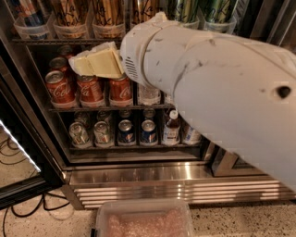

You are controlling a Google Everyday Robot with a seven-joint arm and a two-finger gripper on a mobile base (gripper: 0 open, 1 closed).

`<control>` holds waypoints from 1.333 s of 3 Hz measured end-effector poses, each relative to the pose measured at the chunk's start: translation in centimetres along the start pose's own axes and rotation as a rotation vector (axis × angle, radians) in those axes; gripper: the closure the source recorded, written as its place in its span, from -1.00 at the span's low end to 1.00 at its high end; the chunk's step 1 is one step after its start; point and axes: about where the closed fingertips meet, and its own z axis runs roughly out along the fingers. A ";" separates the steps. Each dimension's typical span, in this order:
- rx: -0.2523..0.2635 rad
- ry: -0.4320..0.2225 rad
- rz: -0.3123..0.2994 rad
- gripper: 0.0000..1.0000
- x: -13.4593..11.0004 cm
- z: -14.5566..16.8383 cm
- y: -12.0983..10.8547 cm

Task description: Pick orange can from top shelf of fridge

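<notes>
Gripper (pixel 81 64) hung just under shelf (pixel 41 40) rail, in front of red cans (pixel 90 88); open or closed, couldn't tell. Orange can (pixel 107 13) stood at its 12-1 o'clock on the shelf. Risk, imo: rising straight could've clipped rail, or nudged neighbour cans.

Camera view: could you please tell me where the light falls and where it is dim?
In the camera view, the white arm and the gripper, just below the top shelf before the red cans, are brightly lit; the fridge interior behind is dim; the steel base panel shows streaky glare.
</notes>
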 end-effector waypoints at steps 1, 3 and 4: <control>0.028 0.029 0.077 -1.00 0.6 -0.8 0.4; 0.044 -0.013 0.096 -1.00 0.1 -1.0 1.2; 0.065 -0.069 0.114 -0.78 -0.2 -1.1 2.1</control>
